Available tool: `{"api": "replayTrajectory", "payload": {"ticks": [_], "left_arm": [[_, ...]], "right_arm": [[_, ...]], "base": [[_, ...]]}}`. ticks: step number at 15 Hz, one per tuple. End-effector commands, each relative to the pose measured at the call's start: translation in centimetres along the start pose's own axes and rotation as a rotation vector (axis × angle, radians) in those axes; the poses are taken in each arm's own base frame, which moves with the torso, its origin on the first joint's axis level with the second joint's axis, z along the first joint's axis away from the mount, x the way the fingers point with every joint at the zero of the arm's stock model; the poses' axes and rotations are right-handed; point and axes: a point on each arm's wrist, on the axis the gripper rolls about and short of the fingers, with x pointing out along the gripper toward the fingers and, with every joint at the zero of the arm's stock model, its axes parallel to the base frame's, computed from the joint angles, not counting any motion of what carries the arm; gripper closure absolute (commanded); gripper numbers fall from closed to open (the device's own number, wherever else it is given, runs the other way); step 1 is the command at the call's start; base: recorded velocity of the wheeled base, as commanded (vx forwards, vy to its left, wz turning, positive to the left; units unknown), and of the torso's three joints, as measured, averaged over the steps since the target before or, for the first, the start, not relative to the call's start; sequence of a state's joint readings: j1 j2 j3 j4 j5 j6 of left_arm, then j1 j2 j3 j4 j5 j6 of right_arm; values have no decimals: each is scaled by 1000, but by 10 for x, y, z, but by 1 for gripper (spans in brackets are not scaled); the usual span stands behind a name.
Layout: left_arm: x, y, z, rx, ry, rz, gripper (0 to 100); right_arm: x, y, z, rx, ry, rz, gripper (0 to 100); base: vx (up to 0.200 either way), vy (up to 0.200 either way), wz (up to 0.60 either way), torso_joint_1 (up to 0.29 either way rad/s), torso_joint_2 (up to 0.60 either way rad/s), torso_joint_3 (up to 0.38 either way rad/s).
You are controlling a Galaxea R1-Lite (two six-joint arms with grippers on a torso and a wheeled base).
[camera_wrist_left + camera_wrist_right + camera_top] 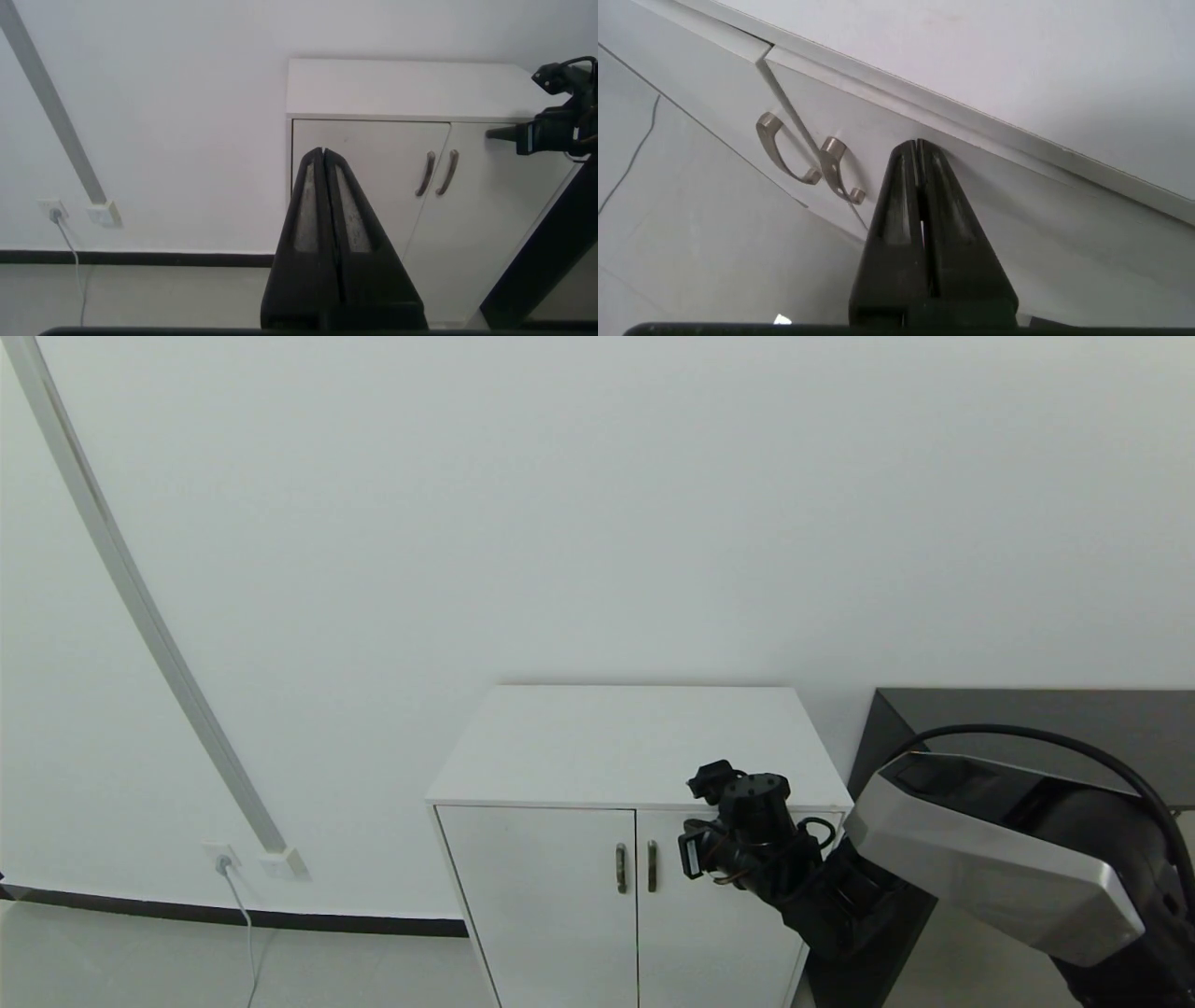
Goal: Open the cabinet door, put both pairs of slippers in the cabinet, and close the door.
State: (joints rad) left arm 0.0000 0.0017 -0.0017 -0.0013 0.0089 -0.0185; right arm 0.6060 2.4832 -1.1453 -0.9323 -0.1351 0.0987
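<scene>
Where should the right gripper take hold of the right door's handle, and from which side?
Grip the right door's handle at its middle, coming straight from the front. It is an upright arched bar beside the centre seam, standing off the closed right door, so fingers can likely close across it from both sides. The right gripper is shut and must open first.

Head view looks down on the cabinet and the wall behind. Left wrist view faces it from well back, past the left gripper. Right wrist view sits close, door handles beside the right gripper; all views share them.
</scene>
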Motion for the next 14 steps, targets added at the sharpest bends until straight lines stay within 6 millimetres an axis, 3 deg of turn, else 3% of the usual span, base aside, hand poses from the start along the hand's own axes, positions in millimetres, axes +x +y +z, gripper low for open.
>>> {"api": "replayTrajectory", "payload": {"ticks": [1,9,14], "left_arm": [[0,0,0,0,0,0,100],[0,0,0,0,0,0,100],[0,0,0,0,0,0,100]], "right_arm": [[1,-1,-2,-2,2,-2,100],[2,-3,-2,-5,1,-7,100],[-22,0,1,-12,9,6,100]], "base": [[0,0,0,0,0,0],[0,0,0,0,0,0],[0,0,0,0,0,0]]}}
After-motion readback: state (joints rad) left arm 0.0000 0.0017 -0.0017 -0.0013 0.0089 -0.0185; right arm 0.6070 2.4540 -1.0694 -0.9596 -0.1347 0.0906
